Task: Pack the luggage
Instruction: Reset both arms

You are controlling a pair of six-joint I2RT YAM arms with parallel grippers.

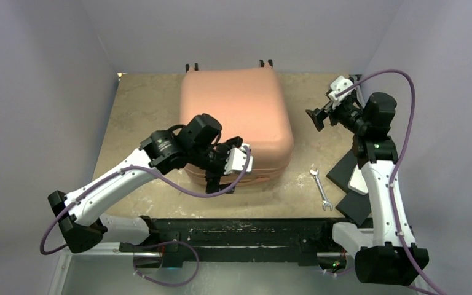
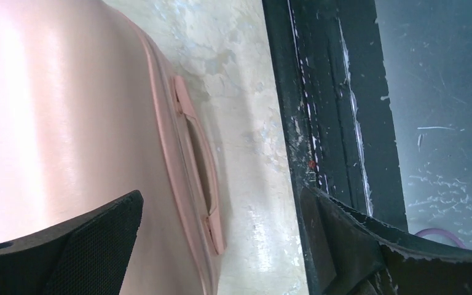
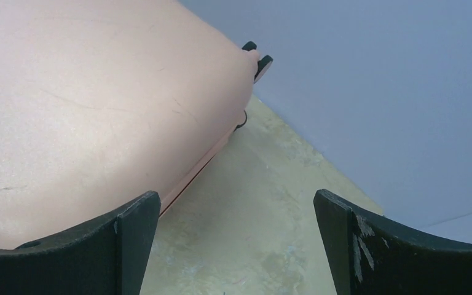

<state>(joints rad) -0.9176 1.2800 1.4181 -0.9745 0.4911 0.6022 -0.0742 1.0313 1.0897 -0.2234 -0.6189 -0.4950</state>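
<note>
One salmon-pink round-cornered luggage (image 1: 236, 110) lies closed; left end effector (image 2: 221, 203) and right end effector (image 3: 236, 203) gape wide.

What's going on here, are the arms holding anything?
Neither arm holds anything. The luggage lies flat and shut in the middle of the table. The left gripper hangs open at the case's near edge, by its side handle. The right gripper hangs open off the case's right side, above bare table. A wrench and some flat black pads lie by the right arm, outside the case.
</note>
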